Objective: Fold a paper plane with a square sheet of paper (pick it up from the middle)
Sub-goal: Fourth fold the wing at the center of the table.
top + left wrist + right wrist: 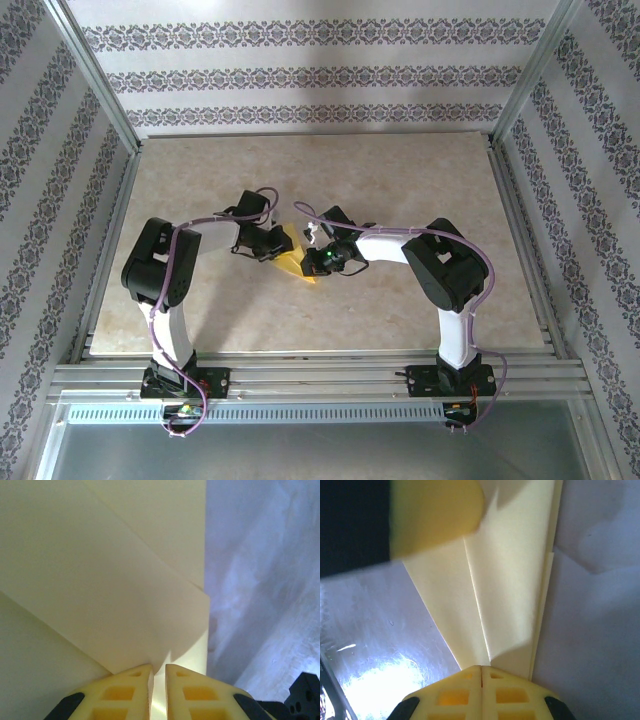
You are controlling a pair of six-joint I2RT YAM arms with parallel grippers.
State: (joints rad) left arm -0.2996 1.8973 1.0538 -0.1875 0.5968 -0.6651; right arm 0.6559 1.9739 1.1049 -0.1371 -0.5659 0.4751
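Right tool clamped on creased yellow paper plane, left tool over its layered folds.

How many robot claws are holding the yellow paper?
1. The left claw is open over the folded yellow paper at its left side. The right claw pinches it from the right.

Far half of the table is wide open, corners too. Middle's jammed: left gripper and right gripper are at the yellow sheet nose to nose. Frame rails fence the side edges.
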